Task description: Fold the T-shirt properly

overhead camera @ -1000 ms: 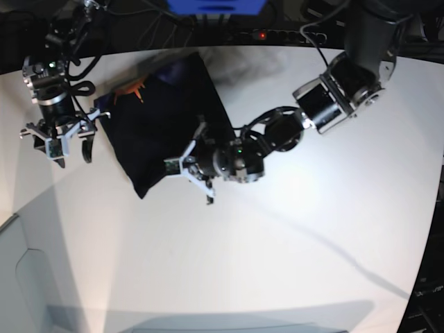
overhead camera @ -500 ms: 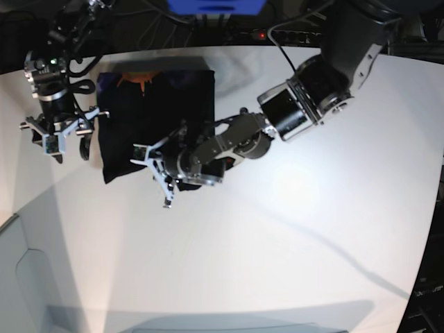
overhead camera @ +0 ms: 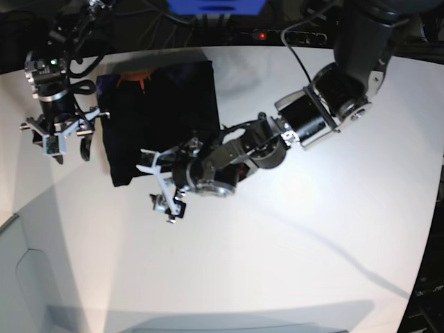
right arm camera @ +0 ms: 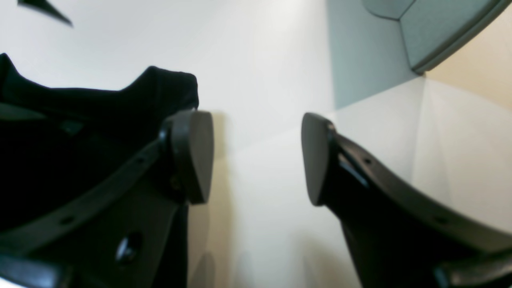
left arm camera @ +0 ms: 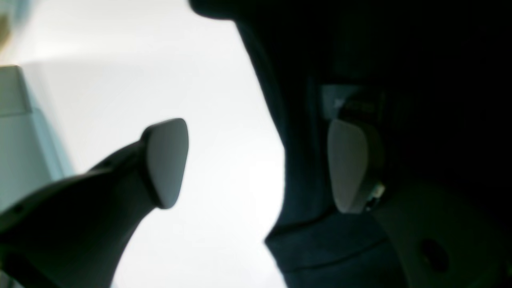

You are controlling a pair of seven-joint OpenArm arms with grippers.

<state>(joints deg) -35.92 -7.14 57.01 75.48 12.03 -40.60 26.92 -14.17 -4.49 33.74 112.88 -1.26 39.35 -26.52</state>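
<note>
The T-shirt [overhead camera: 156, 114] lies folded into a black rectangle at the table's back left, with an orange print [overhead camera: 129, 78] at its far edge. My left gripper [overhead camera: 158, 189] hovers at the shirt's near right corner, jaws wide open and holding nothing. In the left wrist view the left gripper [left arm camera: 256, 164] has one pad [left arm camera: 348, 168] over the black cloth [left arm camera: 304, 120] and the other over bare table. My right gripper [overhead camera: 69, 151] stands open just left of the shirt. In the right wrist view the right gripper [right arm camera: 256, 158] has the shirt's edge [right arm camera: 80, 120] beside its left finger.
A white table [overhead camera: 277, 243] carries everything. A grey panel [overhead camera: 28, 277] sits at the front left corner and shows in the right wrist view as a grey panel [right arm camera: 420, 32]. Cables and a dark strip [overhead camera: 277, 33] run along the back edge.
My left gripper has opened and let go of the shirt after swinging it round to the left. It now sits just off the near corner. The right arm has barely moved.
</note>
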